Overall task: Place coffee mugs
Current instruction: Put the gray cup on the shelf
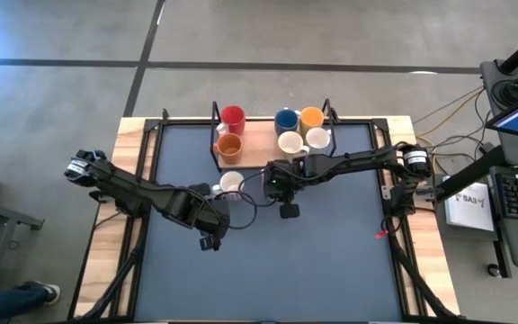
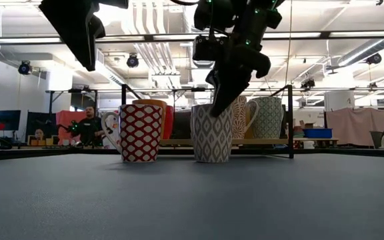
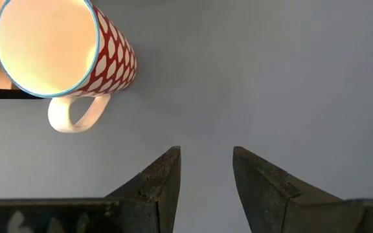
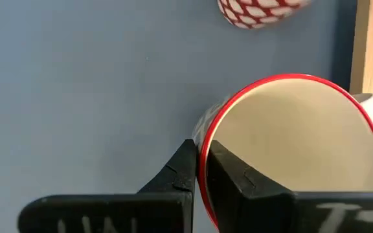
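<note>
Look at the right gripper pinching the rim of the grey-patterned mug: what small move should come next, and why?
Probably lift straight up. The right gripper is shut on the rim of the grey-patterned mug, which stands on the mat close beside the red-patterned mug; sliding sideways might knock it.

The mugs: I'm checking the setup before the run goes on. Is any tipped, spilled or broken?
Nothing stands out. The red-patterned mug and the grey-patterned mug stand upright on the mat; the right gripper is shut on the grey one's rim. The rest sit upright on the wooden tray.
</note>
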You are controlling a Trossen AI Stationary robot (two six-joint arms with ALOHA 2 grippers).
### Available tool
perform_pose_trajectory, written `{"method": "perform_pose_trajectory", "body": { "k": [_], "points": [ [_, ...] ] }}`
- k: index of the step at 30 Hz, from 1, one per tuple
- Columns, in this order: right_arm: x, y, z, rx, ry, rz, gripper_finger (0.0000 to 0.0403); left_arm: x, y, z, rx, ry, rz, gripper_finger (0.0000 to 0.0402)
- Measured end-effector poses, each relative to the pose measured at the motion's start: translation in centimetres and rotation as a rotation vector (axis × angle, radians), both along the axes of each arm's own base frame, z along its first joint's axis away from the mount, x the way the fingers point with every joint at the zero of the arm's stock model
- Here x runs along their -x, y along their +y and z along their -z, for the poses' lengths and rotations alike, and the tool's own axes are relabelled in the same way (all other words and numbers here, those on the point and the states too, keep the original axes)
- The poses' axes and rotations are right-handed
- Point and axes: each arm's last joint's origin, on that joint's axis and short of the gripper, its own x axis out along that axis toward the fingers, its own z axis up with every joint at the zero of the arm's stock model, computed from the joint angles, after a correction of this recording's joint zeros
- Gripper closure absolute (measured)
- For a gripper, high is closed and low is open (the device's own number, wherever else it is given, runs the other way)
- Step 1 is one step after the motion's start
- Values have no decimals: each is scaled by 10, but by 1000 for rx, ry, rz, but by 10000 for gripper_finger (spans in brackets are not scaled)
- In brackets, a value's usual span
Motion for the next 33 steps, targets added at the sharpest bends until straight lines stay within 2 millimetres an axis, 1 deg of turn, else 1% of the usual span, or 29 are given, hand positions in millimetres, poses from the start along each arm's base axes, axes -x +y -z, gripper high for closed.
{"method": "perform_pose_trajectory", "body": {
  "k": [3,8,13,22,33],
  "points": [
    [-3,0,-8,16,-16,-32,388,0,0,0,0,0,0,278],
    [-10,-4,-29,45,-83,-60,388,0,0,0,-2,1,5,278],
    [-14,-21,-45,50,-131,-10,389,0,0,0,-2,2,6,278],
    [-14,-55,-55,65,-186,77,389,0,0,0,-5,4,15,278],
    [-7,-93,-56,105,-208,136,390,0,0,0,-5,4,15,278]
  ]
}}
